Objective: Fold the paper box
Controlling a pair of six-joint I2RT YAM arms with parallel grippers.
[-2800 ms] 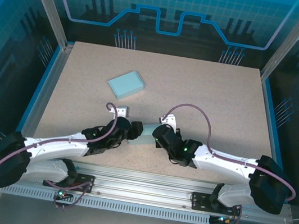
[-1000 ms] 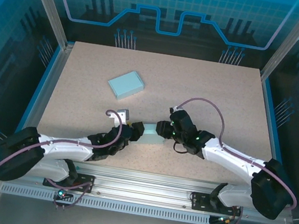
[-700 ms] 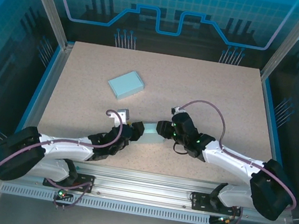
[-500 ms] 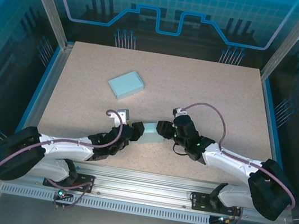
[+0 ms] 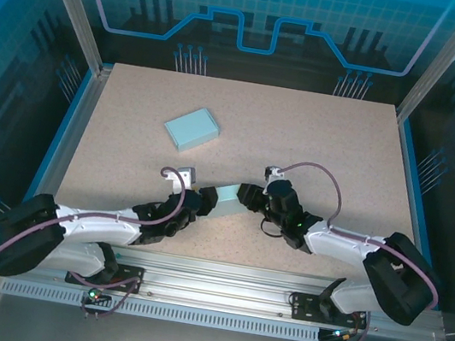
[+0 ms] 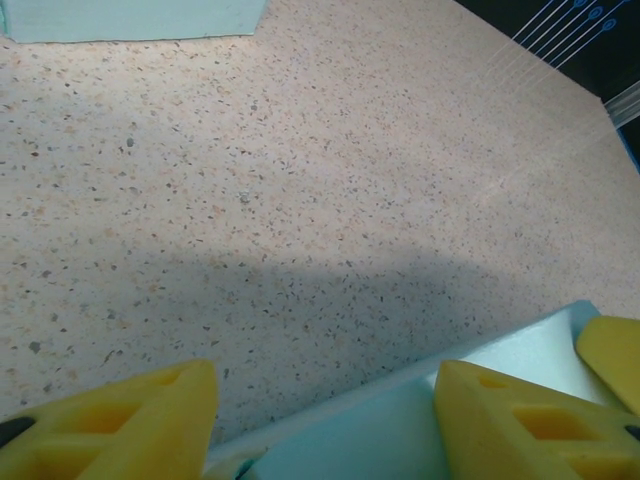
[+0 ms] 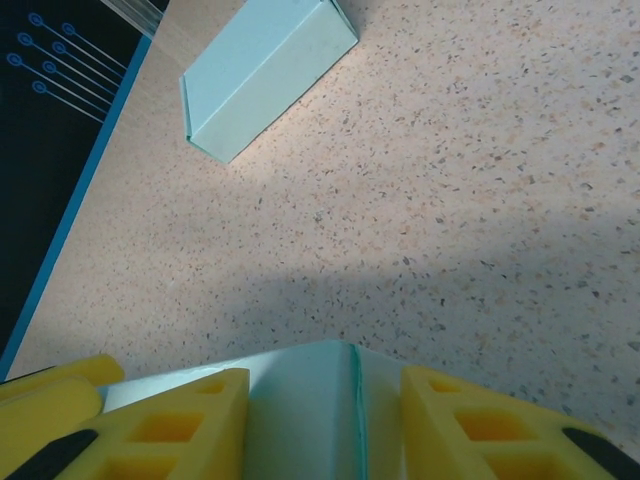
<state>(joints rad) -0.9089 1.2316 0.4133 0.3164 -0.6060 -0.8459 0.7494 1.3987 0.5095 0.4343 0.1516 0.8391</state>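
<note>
1. A flat, beige surface (image 5: 343,154) with fine dark speckles, like pressed stone chip, is carrying everything, and its grain is showing sharply in both wrist views.
2. The left arm, white-shelled with a mauve cable looping over it, is lying low across the near left part of the surface and reaching toward the middle.
3. A closed pale teal cardboard carton (image 5: 192,128), a neat slab with crisp edges and a matte skin, is lying flat toward the far left, well apart from both arms.
4. The left hand (image 5: 207,199) is open at the near-left end of a pale teal paper box (image 5: 227,197). Its blocky yellow fingers (image 6: 130,420), moulded with hollow pockets, are standing moderately apart with the paper between them.
5. The box itself is sitting low at the centre of the near half of the surface, bridging the two hands. In the right wrist view a sharp fold line is running along its smooth top face.
6. The right hand (image 5: 245,197) is at the box's other end, its matching yellow fingers (image 7: 480,420) parted at a narrower spread.
</note>
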